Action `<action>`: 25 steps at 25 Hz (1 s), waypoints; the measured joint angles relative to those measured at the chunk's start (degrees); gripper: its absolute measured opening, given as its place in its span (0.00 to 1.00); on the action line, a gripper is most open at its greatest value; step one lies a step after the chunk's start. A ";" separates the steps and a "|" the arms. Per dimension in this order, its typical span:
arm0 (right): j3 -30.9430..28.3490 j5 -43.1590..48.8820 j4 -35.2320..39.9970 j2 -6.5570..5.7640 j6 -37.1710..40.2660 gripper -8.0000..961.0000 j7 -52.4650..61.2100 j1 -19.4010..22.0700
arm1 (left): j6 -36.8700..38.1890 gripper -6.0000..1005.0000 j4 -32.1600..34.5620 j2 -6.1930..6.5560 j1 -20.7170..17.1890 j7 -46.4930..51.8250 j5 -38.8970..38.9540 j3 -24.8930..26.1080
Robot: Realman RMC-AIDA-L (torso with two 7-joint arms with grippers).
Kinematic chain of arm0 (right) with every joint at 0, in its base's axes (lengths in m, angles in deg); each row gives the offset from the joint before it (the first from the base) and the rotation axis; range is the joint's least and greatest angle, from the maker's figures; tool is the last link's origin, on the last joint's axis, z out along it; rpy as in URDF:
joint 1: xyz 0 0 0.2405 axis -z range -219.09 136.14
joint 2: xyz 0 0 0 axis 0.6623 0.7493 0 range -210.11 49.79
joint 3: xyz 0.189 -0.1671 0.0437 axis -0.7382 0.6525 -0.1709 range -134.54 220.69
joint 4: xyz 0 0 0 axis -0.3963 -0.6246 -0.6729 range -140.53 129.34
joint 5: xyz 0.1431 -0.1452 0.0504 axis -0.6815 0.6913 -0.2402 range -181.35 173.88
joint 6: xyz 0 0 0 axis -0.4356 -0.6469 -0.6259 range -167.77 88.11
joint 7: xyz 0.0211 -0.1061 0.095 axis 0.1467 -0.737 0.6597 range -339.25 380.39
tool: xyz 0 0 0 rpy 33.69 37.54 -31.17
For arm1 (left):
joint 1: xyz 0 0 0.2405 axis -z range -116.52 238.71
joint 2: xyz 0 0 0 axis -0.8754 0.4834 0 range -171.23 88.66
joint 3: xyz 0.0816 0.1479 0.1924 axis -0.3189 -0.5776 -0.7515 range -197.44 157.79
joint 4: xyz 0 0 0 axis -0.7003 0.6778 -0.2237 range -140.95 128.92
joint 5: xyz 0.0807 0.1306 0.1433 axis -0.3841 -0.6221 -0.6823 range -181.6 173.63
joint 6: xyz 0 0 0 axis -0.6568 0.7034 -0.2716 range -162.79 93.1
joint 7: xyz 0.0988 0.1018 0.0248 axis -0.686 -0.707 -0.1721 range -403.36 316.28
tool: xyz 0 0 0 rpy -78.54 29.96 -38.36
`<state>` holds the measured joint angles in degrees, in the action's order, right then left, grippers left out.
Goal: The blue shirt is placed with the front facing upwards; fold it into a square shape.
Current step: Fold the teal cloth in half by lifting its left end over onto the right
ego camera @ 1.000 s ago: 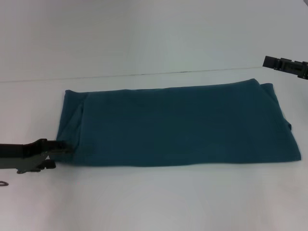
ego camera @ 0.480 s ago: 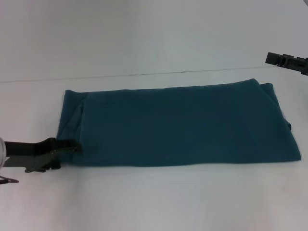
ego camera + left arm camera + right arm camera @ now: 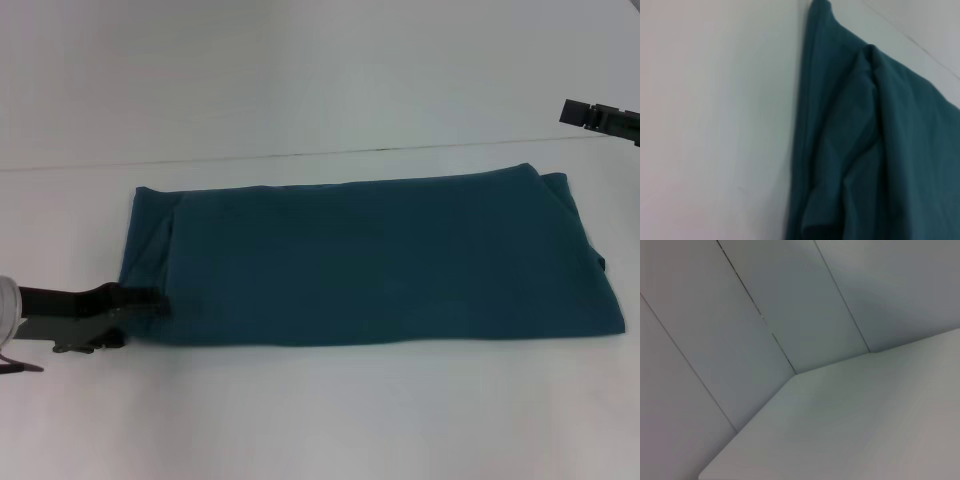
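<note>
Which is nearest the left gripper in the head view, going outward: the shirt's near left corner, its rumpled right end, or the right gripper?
1. Near left corner of the blue shirt, right at the left gripper.
2. Rumpled right end, across the table.
3. Right gripper, raised at far right, beyond the shirt.

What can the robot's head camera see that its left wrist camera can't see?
Only the head view shows the whole blue shirt folded into a long band on the white table, the left gripper at the shirt's near left corner, and the right gripper raised off to the far right. Only the left wrist view shows the layered folds and wrinkles at that end up close. Both views show the teal cloth lying on the table.
</note>
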<state>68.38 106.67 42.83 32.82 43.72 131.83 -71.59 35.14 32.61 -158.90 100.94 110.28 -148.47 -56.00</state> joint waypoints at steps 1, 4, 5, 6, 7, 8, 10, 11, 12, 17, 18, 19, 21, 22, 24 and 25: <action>0.00 -0.05 0.01 -0.01 0.01 0.95 0.00 0.02 | -0.18 0.91 -0.02 0.01 0.08 0.09 -0.25 -0.01; 0.00 -0.10 0.01 -0.03 0.04 0.95 0.01 0.05 | -0.91 0.91 -0.13 0.02 0.41 0.42 -0.93 -0.02; 0.00 -0.10 0.01 -0.06 0.04 0.95 0.01 0.06 | -1.03 0.91 -0.16 0.02 0.49 0.43 -0.95 -0.03; 0.00 -0.11 0.01 -0.09 0.04 0.95 0.01 0.06 | -1.15 0.91 -0.18 0.02 0.59 0.44 -0.96 -0.03; 0.00 -0.11 0.01 -0.11 0.04 0.95 0.01 0.06 | -1.28 0.90 -0.19 0.02 0.65 0.44 -0.96 -0.03; 0.00 -0.11 0.01 -0.14 0.04 0.95 0.01 0.06 | -1.55 0.90 -0.21 0.04 0.73 0.45 -0.96 -0.03; 0.01 -0.11 0.01 -0.15 0.04 0.95 0.01 0.06 | -2.06 0.90 -0.21 0.07 0.90 0.45 -0.92 -0.03; 0.00 -0.11 0.01 -0.15 0.04 0.95 0.01 0.06 | -2.40 0.90 -0.22 0.07 1.03 0.44 -0.84 -0.03; 0.01 -0.11 0.01 -0.15 0.04 0.95 0.01 0.06 | -2.69 0.90 -0.22 0.02 1.14 0.42 -0.73 -0.03; 0.00 -0.11 0.01 -0.15 0.04 0.95 0.01 0.06 | -3.19 0.90 -0.31 -0.39 1.94 0.03 -0.65 -0.03; 0.00 -0.11 0.01 -0.15 0.04 0.95 0.00 0.07 | -3.25 0.90 -0.32 -0.44 2.09 -0.01 -0.65 -0.03; 0.01 -0.11 0.01 -0.14 0.04 0.95 -0.01 0.06 | -3.25 0.90 -0.32 -0.44 2.09 -0.01 -0.65 -0.03; 0.01 -0.11 0.01 -0.15 0.04 0.95 -0.02 0.08 | -3.34 0.90 -0.32 -0.51 2.14 -0.14 -0.61 -0.02; 0.00 -0.11 0.00 -0.14 0.04 0.95 -0.04 0.11 | -3.38 0.90 -0.32 -0.56 2.14 -0.22 -0.59 -0.03; 0.00 -0.11 0.01 -0.14 0.04 0.95 -0.08 0.17 | -3.43 0.90 -0.32 -0.67 2.14 -0.51 -0.57 -0.02; 0.02 -0.11 0.01 -0.14 0.04 0.95 -0.08 0.17 | -3.44 0.90 -0.32 -0.70 2.14 -0.69 -0.54 -0.03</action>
<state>68.40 106.56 42.83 32.68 43.76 131.74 -71.43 31.70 32.29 -159.60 103.08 109.60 -149.01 -56.03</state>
